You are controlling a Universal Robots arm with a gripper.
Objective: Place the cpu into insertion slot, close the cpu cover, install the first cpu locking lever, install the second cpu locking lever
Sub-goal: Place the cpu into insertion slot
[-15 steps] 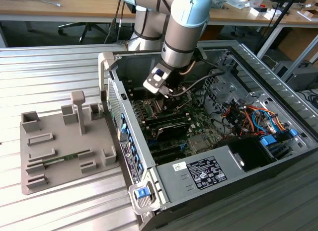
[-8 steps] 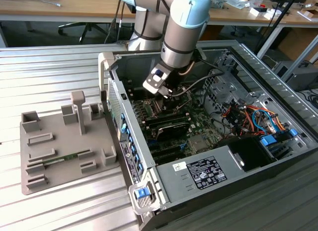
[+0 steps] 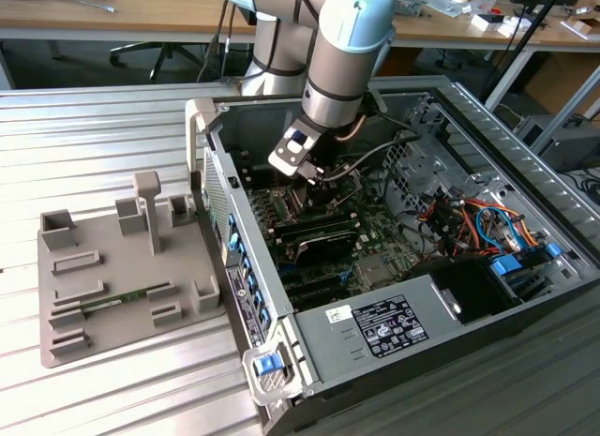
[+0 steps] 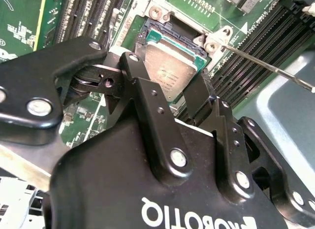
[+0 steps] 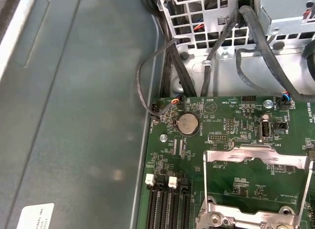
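Seating the cpu (image 4: 170, 61): step one of four, judged nearly complete. In the second wrist view the cpu lies flat in the slot (image 4: 172, 34), silver top up, with the slot's dark rim showing along its far edge. The gripper (image 4: 166, 74) straddles the cpu's near half. Its fingers (image 4: 135, 66) sit against two opposite edges, so I read the tool as clamped on the cpu, not let go. Whether the cpu is fully down on the contacts I cannot tell, because its near half is hidden behind the fingers.

Not done, judging from how things lie:
- cover (image 5: 256, 157): in the first wrist view the silver frame stands open, with the green board (image 5: 231, 115) visible through its cut-out. In the second wrist view nothing lies over the cpu.
- lever (image 4: 268, 67): a thin steel rod angled out over the memory slots (image 4: 256, 42), unlatched. Both lever steps are judged open.

Exterior view: the arm reaches down into the open case (image 3: 469, 145). A grey tray (image 3: 103, 295) sits on the bench at the exterior view's left, right beside the case.

Writing:
- White maker's lettering on the gripper body, seen upside down.
- White legends across the board.
- A printed label (image 3: 389, 325) on the power supply.
- A white sticker (image 5: 34, 216) on the case floor.

All noted as present, none transcribed.
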